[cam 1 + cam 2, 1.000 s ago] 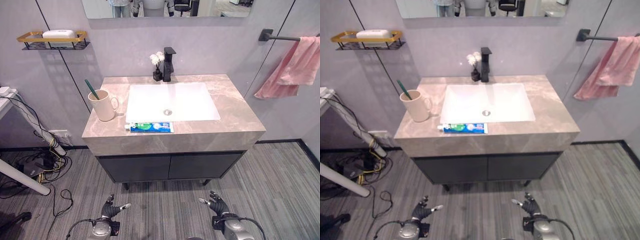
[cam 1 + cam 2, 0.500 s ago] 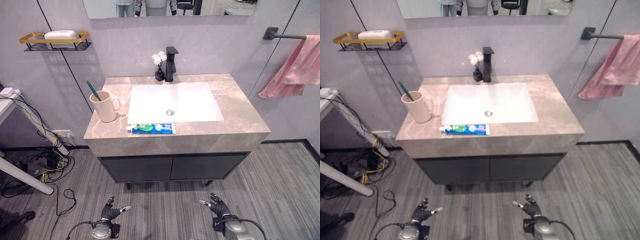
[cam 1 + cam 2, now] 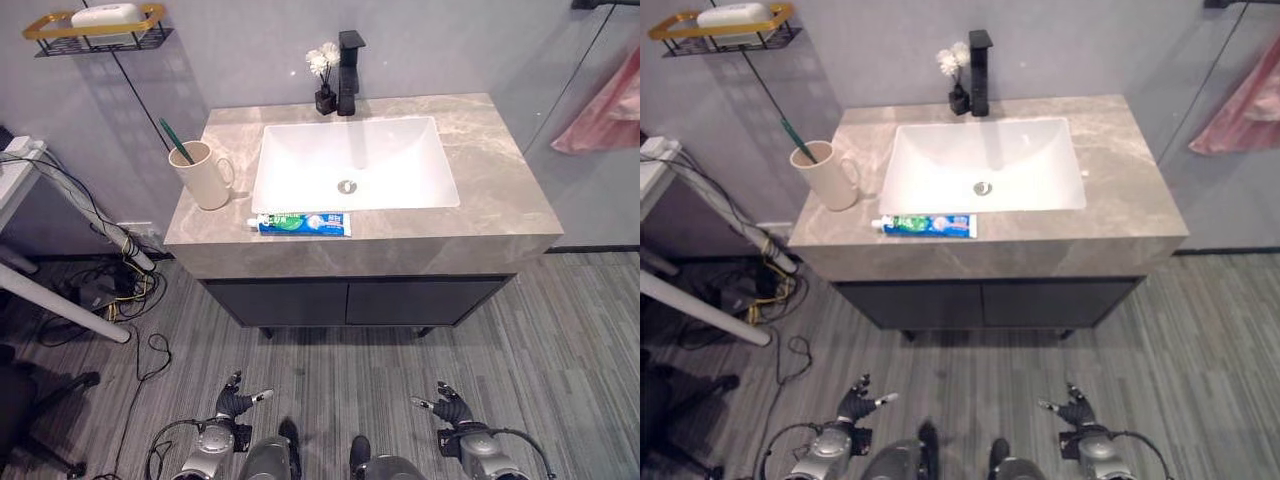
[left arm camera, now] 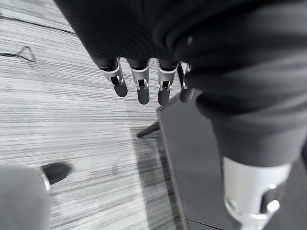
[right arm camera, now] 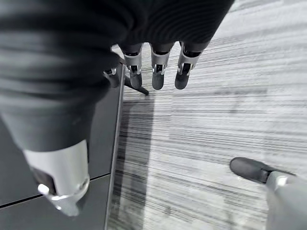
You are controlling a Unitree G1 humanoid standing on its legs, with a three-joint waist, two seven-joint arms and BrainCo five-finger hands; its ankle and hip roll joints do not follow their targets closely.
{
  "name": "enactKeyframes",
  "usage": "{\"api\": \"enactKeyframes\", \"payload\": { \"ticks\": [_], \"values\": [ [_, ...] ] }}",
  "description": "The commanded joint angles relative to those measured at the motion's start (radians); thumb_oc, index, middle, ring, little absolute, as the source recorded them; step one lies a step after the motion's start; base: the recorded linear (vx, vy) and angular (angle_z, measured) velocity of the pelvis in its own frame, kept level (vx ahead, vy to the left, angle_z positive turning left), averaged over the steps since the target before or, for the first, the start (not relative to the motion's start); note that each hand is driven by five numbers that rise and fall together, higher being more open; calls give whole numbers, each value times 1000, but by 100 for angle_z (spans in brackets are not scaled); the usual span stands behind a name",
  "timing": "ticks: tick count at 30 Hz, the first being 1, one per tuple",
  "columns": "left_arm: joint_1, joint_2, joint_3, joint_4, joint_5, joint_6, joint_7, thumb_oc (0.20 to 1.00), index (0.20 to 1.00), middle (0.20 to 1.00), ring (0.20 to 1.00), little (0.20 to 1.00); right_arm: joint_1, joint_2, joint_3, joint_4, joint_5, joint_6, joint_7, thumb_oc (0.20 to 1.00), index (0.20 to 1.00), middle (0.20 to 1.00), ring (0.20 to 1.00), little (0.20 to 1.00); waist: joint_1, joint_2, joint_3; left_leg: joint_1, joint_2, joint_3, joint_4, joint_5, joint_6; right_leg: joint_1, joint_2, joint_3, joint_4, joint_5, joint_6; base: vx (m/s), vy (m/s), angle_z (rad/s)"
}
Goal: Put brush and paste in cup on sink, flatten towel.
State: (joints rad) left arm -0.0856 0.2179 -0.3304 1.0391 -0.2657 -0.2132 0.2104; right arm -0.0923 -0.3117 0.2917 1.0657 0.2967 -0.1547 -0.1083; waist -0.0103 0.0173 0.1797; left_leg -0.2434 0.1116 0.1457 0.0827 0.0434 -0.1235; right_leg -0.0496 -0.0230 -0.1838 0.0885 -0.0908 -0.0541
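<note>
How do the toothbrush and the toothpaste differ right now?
The green toothbrush stands tilted inside the beige cup; the toothpaste tube lies flat on the countertop, in front of the basin. The toothbrush is thin and plain dark green; the toothpaste is broad, blue and green. Neither is held by a hand.

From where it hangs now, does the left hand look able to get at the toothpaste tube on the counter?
Probably not yet. The left hand hangs open and low over the floor, short of the vanity, while the toothpaste tube lies on the counter's front edge. Nothing blocks it; the arm must rise and reach forward.
</note>
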Motion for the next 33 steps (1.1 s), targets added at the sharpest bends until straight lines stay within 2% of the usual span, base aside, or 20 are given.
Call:
{"api": "enactKeyframes", "payload": {
  "ticks": [1,5,7,9,10,12,13,14,16,17,19,20,21,22,23,26,27,29,31,33],
  "values": [
    [-14,0,11,-5,0,-36,9,1000,1000,1000,1000,1000,3,-26,26,6,-47,-28,-16,1000,1000,1000,1000,1000,12,10,-19,-56,23,4,-135,208,5,87,-22,43,-35,16,114,91,35,-26],
    [7,5,22,-9,4,-38,6,1000,1000,1000,1000,1000,3,-18,46,21,-92,-23,-10,1000,1000,1000,1000,1000,28,17,-41,-35,27,-14,-165,223,10,124,-15,82,-46,-2,128,260,111,-34],
    [14,10,26,-4,12,-40,6,1000,1000,1000,1000,1000,2,-11,70,23,-131,-20,-3,1000,1000,1000,1000,1000,37,11,-61,-25,16,-29,-144,218,18,157,-33,103,-52,-16,138,345,191,-46],
    [22,25,23,-9,28,-41,7,1000,1000,1000,1000,1000,6,-6,80,14,-158,-18,1,1000,1000,1000,1000,1000,41,-4,-69,-27,-2,-31,-104,189,39,171,-61,117,-41,-22,149,364,230,-64],
    [28,43,25,-19,55,-41,8,1000,1000,1000,1000,1000,9,-1,90,1,-182,-17,9,1000,1000,1000,1000,1000,43,-16,-73,-33,-25,-24,-60,155,63,166,-86,125,-11,-18,162,352,265,-33],
    [33,63,24,-40,81,-37,7,1000,1000,1000,1000,1000,11,-2,100,-35,-200,-17,21,1000,1000,1000,1000,1000,44,-28,-75,-39,-47,-14,-32,124,83,132,-108,134,50,20,183,233,228,10],
    [35,74,25,-49,91,-33,5,1000,1000,1000,1000,1000,7,-4,106,-52,-212,-18,23,1000,1000,1000,1000,1000,45,-36,-73,-32,-62,-8,-32,111,97,104,-122,143,108,63,198,109,134,-4],
    [35,73,25,-49,91,-33,5,1000,1000,1000,1000,1000,7,-4,106,-52,-212,-18,23,1000,1000,1000,1000,1000,47,-34,-75,-35,-59,-8,-32,112,96,101,-119,144,107,65,197,95,131,-22],
    [51,89,20,-62,109,-29,-4,1000,1000,1000,1000,1000,3,-11,123,-89,-239,-18,27,1000,1000,1000,1000,1000,47,-32,-68,3,-77,-2,-59,97,122,23,-136,146,267,165,214,107,160,-22],
    [57,95,17,-68,116,-28,-10,1000,1000,1000,1000,1000,0,-18,132,-113,-249,-19,32,1000,1000,1000,1000,1000,44,-22,-59,27,-74,-1,-84,98,130,-19,-129,141,344,208,215,116,203,-13],
    [69,104,-4,-62,143,-22,-30,1000,1000,1000,1000,1000,-10,-41,170,-162,-325,-20,50,1000,1000,1000,1000,1000,33,3,-26,93,-62,4,-135,92,139,-111,-125,89,464,221,225,145,187,-15],
    [69,103,-4,-62,143,-22,-30,1000,1000,1000,1000,1000,-10,-41,170,-163,-325,-20,50,1000,1000,1000,1000,1000,32,3,-25,95,-63,4,-137,92,140,-110,-126,89,466,219,225,175,105,-9],
    [70,102,-9,-54,158,-19,-36,1000,1000,1000,1000,1000,-11,-54,182,-180,-363,-22,47,1000,1000,1000,1000,1000,27,4,-25,110,-61,2,-149,92,136,-128,-118,86,429,194,218,147,9,-12],
    [68,103,-13,-36,178,-21,-33,1000,1000,1000,1000,1000,-9,-59,186,-182,-384,-21,45,1000,1000,1000,1000,1000,25,1,-21,129,-61,5,-157,86,131,-131,-137,58,374,172,213,271,-102,-17],
    [71,98,-13,-14,188,-25,-26,1000,1000,1000,1000,1000,-4,-66,186,-192,-404,-24,39,1000,1000,1000,1000,1000,31,-7,-25,143,-40,19,-161,72,107,-134,-207,3,194,166,216,245,-168,-11],
    [61,91,-18,11,194,-30,-19,1000,1000,1000,1000,1000,-1,-70,200,-195,-438,-18,42,1000,1000,1000,1000,1000,12,-26,-23,166,-24,-20,-160,54,79,-128,-218,91,22,239,240,202,-232,-1],
    [53,92,-23,9,202,-32,-12,1000,1000,1000,1000,1000,-4,-79,208,-202,-459,-17,42,1000,1000,1000,1000,1000,8,-34,-25,178,-17,-27,-156,41,73,-129,-214,109,1,249,249,165,-217,42],
    [56,93,-20,1,199,-32,-12,1000,1000,1000,1000,1000,-1,-81,208,-202,-475,-14,37,1000,1000,1000,1000,1000,10,-39,-26,184,-14,-32,-148,42,67,-107,-212,101,-3,236,254,83,-132,42],
    [66,103,-20,-21,219,-34,-11,1000,1000,1000,1000,1000,-4,-92,230,-214,-518,-16,39,1000,1000,1000,1000,1000,18,-50,-37,190,5,-42,-156,52,52,-86,-192,81,-15,210,244,61,-223,37],
    [78,107,-9,-30,217,-34,-9,1000,1000,1000,1000,1000,-2,-107,222,-217,-497,-22,51,1000,1000,1000,1000,1000,22,-47,-50,185,33,-61,-164,70,31,-70,-161,52,-28,185,230,66,-280,10]
  ]
}}
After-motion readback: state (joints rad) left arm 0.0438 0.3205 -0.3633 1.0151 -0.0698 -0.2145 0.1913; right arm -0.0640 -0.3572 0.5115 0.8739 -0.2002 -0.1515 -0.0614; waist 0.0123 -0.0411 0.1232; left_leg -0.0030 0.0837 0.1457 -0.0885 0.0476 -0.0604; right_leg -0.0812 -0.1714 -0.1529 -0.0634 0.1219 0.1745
